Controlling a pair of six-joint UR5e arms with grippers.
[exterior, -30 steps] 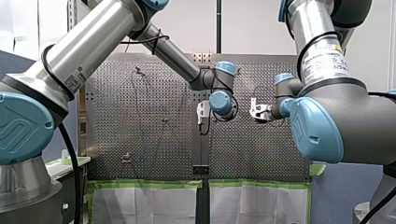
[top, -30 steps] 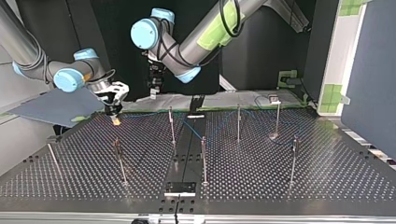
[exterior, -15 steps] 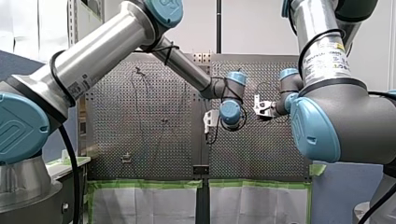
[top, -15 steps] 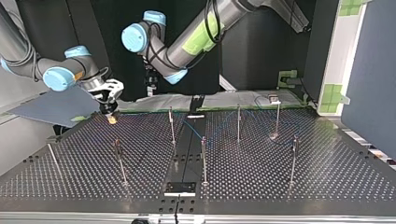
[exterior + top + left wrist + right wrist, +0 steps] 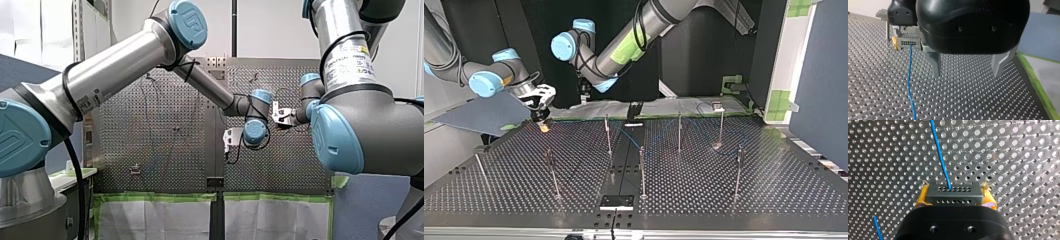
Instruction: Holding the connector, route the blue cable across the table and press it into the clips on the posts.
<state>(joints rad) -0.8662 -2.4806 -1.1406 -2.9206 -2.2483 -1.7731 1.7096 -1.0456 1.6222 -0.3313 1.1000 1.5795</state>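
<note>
No wording can be read anywhere. The label on my left arm and the label on my right arm carry print too small to make out. The embossed mark on a blue joint cap is not legible either.

My left arm slanted from the left edge past the tabletop's middle seam. Its blue-capped wrist hung over the right half, with a white bracket beside it. My right arm filled the right side, its grey elbow nearest the camera and its own wrist close to the left one. A thin cable ran faintly down the tabletop's left half. Green tape edged the near side.
</note>
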